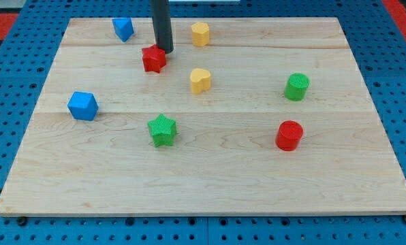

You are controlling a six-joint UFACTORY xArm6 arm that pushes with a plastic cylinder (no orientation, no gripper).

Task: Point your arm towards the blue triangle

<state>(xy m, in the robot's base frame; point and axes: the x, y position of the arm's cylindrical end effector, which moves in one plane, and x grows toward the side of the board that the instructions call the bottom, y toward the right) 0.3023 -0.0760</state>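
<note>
The blue triangle [123,28] lies near the view's top left of the wooden board [210,184]. My dark rod comes down from the view's top, and my tip [165,50] rests just to the upper right of the red star [154,58], touching or almost touching it. The tip is to the right of and a little below the blue triangle, about one block's width away from it.
A yellow hexagon-like block [200,33] sits right of the rod. A yellow heart [200,80], a blue cube [82,106], a green star [163,130], a green cylinder [297,87] and a red cylinder [289,135] are spread over the board.
</note>
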